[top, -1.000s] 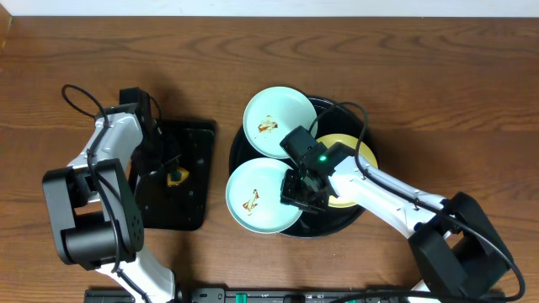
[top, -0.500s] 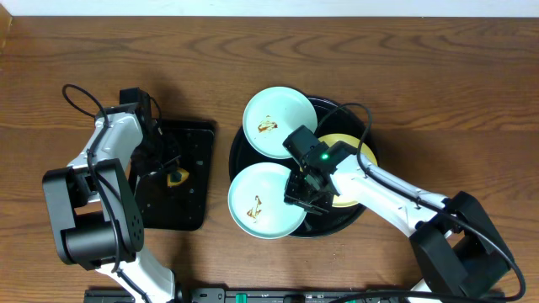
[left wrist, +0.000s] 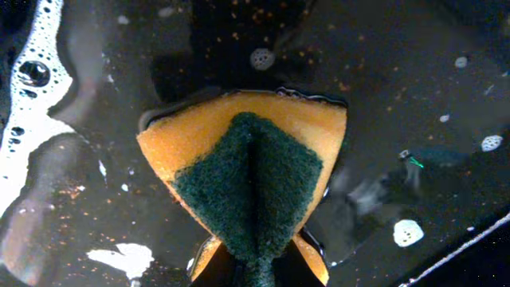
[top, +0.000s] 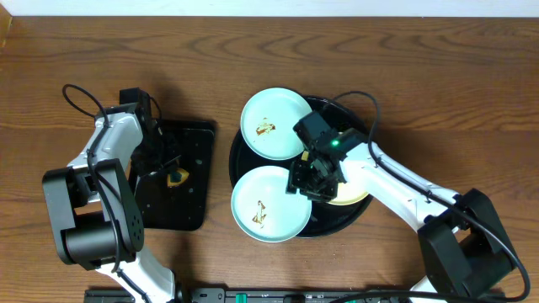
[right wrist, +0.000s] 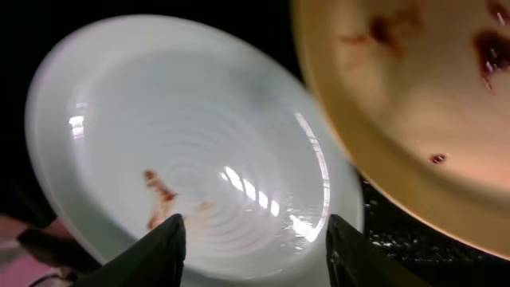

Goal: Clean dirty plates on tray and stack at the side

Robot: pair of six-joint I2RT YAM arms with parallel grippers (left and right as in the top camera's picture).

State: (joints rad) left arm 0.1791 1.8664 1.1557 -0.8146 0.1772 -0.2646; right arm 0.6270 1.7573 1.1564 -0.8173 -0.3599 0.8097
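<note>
The round black tray holds three plates. One pale blue plate with a brown smear lies at its back left. A second smeared blue plate lies at its front left, overhanging the rim. The pale yellow plate on the right is mostly hidden under my right arm. My right gripper hovers open over the front blue plate's right edge. In the right wrist view its fingers straddle that plate, with the smeared yellow plate beside it. My left gripper is shut on a folded yellow-green sponge.
A smaller rectangular black tray lies left of the round tray. Its wet, soapy bottom shows in the left wrist view with the sponge resting on it. Bare wooden table surrounds both trays.
My right gripper has moved up and slightly right over the round tray. The front blue plate has shifted a little to the right and toward the front. The left arm has not moved.
</note>
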